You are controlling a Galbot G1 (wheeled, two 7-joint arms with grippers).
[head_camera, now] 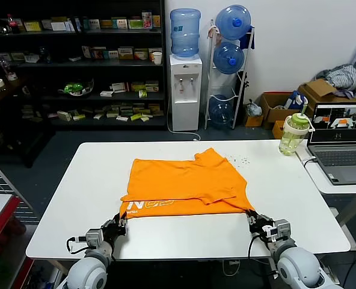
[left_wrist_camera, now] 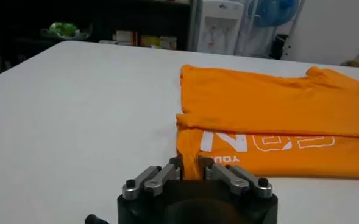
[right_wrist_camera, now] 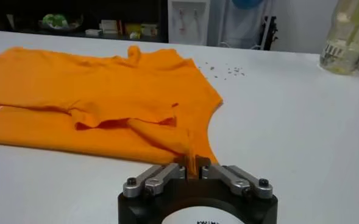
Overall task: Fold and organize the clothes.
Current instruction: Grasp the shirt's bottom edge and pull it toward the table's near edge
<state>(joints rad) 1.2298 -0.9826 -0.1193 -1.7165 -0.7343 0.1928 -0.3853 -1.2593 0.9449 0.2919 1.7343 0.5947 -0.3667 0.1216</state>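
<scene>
- Taking hold of the orange T-shirt by its two near corners — that is my job right now. It lies in the middle of the white table, partly folded, with one layer lying over another and white letters showing along the near strip.
- My left gripper is closing on the near left corner, just beside the letters. Its fingers are close together with orange cloth between them.
- My right gripper is pinched tight on the near right corner, where a thin bit of cloth runs up into it.
- I think the job is about partway done. One fold looks made — but the sleeve on top is bunched and wrinkly, and the shirt is wide, not a neat small pile yet.
- More folds are left, and then the tidy-up.
- Farther out on the table there are tiny specks past the shirt, and a green-lidded bottle at the far right corner.
- A laptop sits on the next table, well apart from the shirt.
</scene>
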